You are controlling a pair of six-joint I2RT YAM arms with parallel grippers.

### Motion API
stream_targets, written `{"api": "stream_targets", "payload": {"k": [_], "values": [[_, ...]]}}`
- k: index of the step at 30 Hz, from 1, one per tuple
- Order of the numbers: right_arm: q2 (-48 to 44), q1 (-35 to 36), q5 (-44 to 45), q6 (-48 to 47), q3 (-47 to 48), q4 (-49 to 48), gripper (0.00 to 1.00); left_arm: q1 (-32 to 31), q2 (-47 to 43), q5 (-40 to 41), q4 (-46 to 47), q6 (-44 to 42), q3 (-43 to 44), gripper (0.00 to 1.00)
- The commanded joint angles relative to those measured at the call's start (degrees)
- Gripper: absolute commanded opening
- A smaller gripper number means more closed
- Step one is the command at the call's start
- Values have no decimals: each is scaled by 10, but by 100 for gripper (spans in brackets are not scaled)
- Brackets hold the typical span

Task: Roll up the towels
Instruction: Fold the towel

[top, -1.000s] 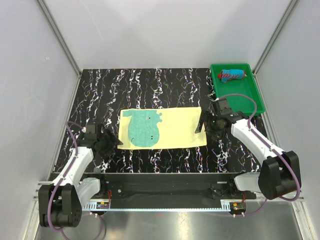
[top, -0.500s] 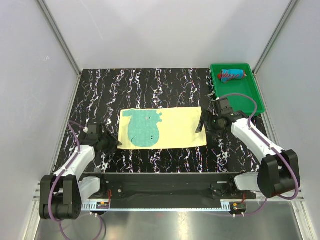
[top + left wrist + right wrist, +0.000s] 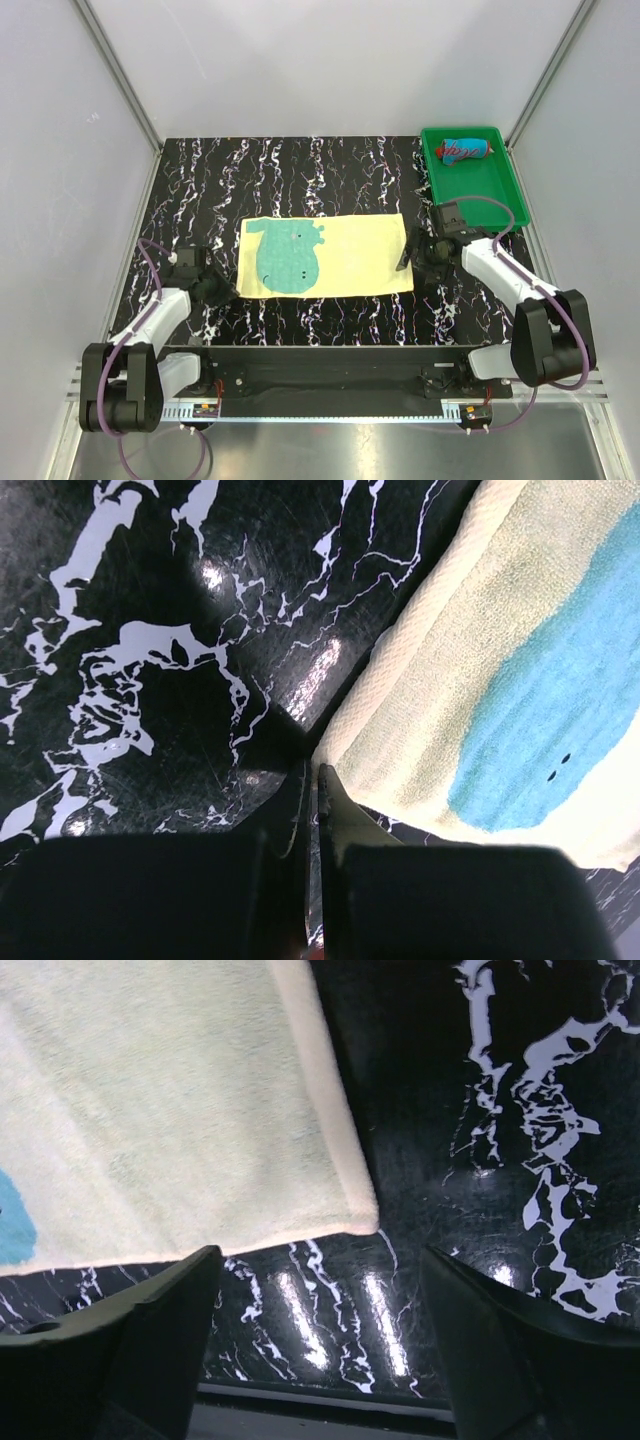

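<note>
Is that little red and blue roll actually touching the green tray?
Touching. The top view shows the red roll lying inside the green tray, on its floor at the far end.

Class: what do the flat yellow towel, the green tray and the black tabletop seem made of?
Flat pale yellow towel with teal patch: soft fuzzy cloth, matt, ribbed hem.
Green rectangular tray: probably plastic, smooth, evenly coloured.
Black white-veined tabletop: glossy, light glints; stone or printed laminate, unclear.

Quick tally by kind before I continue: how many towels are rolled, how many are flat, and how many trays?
Rolled towels: 1, the red-and-blue towel
Flat towels: 1, the yellow towel
Trays: 1, the green tray
Total: 3
</note>
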State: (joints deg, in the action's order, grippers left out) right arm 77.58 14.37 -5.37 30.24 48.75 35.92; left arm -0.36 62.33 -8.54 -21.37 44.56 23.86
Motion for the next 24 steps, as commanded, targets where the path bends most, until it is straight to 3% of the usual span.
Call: {"api": "stream_targets", "payload": {"k": [1,3,5,16,21,24], "values": [[12,-23,-16,28,-34,-52,84,3,-24,22,-22,-20,25,0],[25,-31,-34,40,-45,-66,70,3,-32,26,-29,-24,32,0],[42,-32,-46,49,-55,-86,63,3,-34,27,-32,-28,34,0],[77,-33,-57,61,-88,-124,42,2,-31,19,-20,-34,31,0],[60,-32,-57,61,-99,-121,19,3,-33,19,-19,-35,30,0],[44,-32,-54,60,-103,-111,11,3,-36,19,-21,-36,31,0]]}}
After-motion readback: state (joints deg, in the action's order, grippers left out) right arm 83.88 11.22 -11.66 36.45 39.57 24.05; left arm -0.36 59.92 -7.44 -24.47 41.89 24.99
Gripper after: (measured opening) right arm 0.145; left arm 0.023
